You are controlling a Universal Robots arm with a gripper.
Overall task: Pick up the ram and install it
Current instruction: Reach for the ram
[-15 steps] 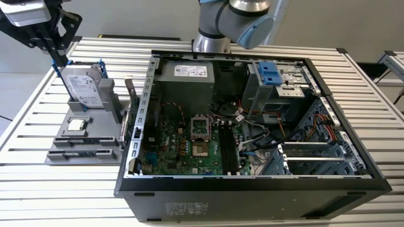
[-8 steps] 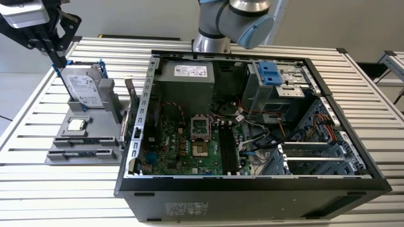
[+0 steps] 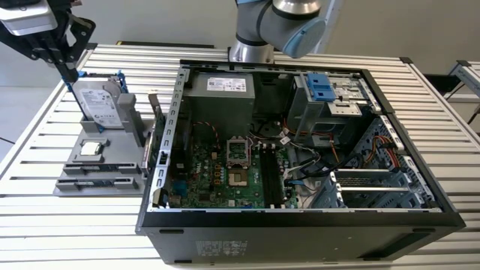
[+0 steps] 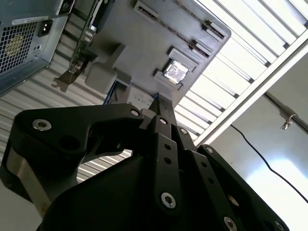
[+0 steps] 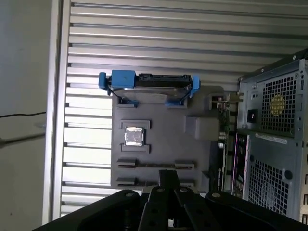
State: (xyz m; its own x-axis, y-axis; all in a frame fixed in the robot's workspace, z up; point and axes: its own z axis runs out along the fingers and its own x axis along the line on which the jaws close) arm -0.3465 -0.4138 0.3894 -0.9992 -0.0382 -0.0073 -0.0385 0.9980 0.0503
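Gripper [image 3: 71, 72]: above hard drive [image 3: 101, 104], fingers together, nothing seen between them. Ram [image 3: 101, 167]: apparently in tray [image 3: 120, 154] slot, untouched. Step: approach; grasp needs fingers parted.

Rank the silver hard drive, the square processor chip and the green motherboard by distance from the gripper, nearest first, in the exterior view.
1. Silver hard drive, upright just below the gripper.
2. Square processor chip, on the grey tray.
3. Green motherboard, inside the computer case.
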